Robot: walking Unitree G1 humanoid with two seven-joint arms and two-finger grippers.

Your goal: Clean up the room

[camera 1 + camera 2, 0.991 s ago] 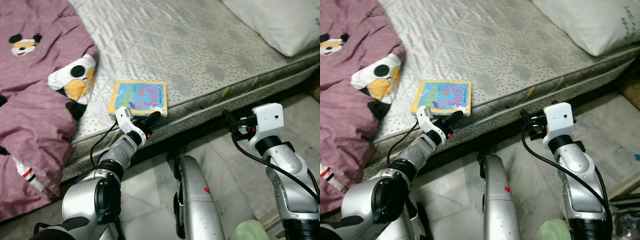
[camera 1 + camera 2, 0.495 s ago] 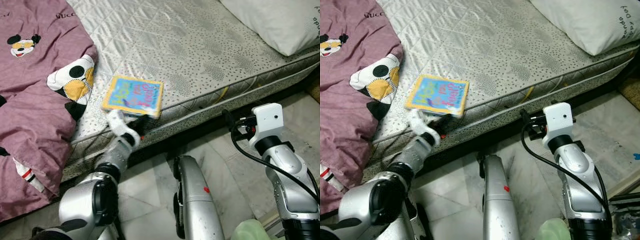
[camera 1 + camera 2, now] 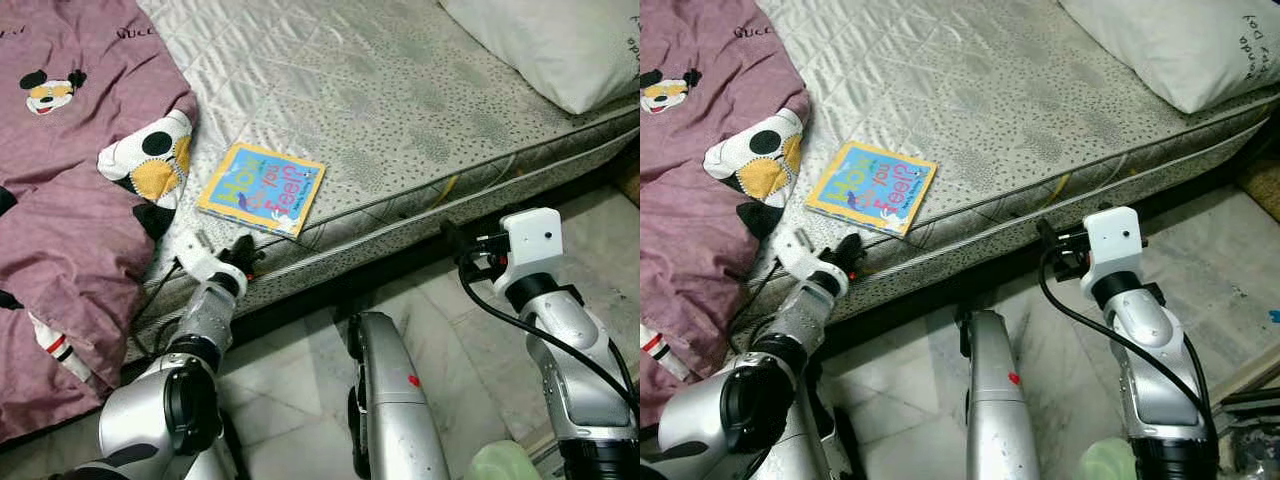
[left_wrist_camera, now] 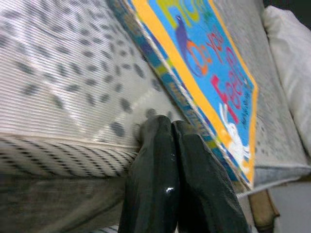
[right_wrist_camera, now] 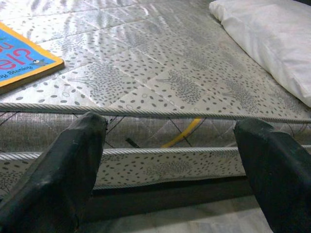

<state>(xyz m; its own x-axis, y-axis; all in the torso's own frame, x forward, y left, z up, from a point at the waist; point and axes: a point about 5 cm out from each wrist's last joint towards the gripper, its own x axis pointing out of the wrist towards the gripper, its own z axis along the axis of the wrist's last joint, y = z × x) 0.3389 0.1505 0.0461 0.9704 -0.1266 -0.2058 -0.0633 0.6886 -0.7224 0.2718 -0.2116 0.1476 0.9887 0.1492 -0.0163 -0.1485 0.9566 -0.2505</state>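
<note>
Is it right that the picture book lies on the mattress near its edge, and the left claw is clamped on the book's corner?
Not quite. The picture book does lie on the mattress near its edge, but the left claw is not clamped on it. The left wrist view shows its fingers pressed together with nothing between them, at the mattress edge just below the book.

The left hand (image 4: pixel 172 127) has its two black fingers (image 4: pixel 150 170) pressed together, tips at the mattress (image 4: pixel 58 73) edge. Just past them lies a colourful book (image 4: pixel 209 73) running from top centre to lower right, a small gap away from the tips. A white pillow (image 4: pixel 286 63) sits at upper right.
</note>
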